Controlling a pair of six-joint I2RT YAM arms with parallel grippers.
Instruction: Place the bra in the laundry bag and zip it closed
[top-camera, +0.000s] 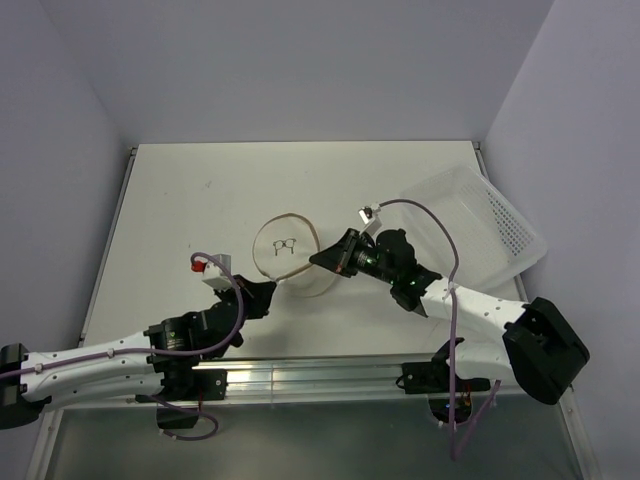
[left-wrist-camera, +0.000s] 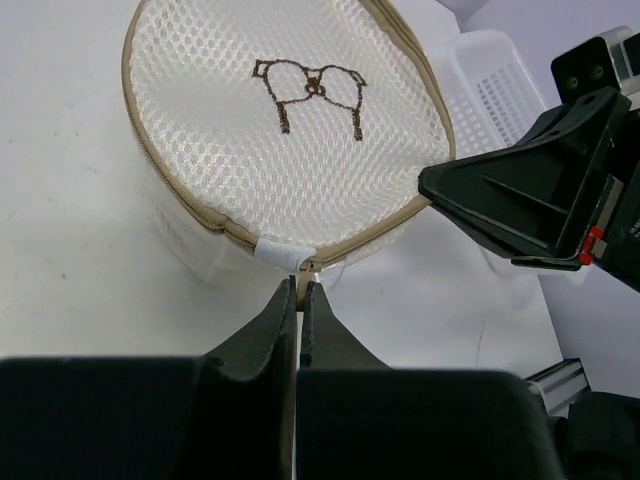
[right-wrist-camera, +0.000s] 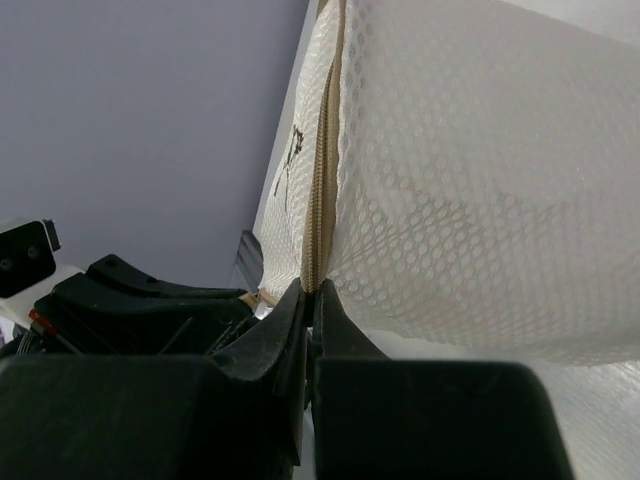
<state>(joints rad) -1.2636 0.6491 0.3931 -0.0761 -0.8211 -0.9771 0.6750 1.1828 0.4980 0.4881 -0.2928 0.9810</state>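
The laundry bag (top-camera: 286, 256) stands mid-table, a round white mesh drum with tan zipper trim and a dark eyeglasses-like mark on its lid (left-wrist-camera: 308, 88). My left gripper (top-camera: 272, 294) is at its near side, shut on the tan zipper pull (left-wrist-camera: 301, 290) just below a white tab on the rim. My right gripper (top-camera: 324, 259) is at its right side, shut on the tan zippered rim (right-wrist-camera: 325, 180). The zipper line looks closed along the rim where it shows. The bra is not visible in any view.
A white perforated plastic tray (top-camera: 492, 222) lies tilted at the right, behind the right arm. The right gripper's black body (left-wrist-camera: 530, 200) is close beside the bag. Purple walls enclose the white table (top-camera: 180, 200).
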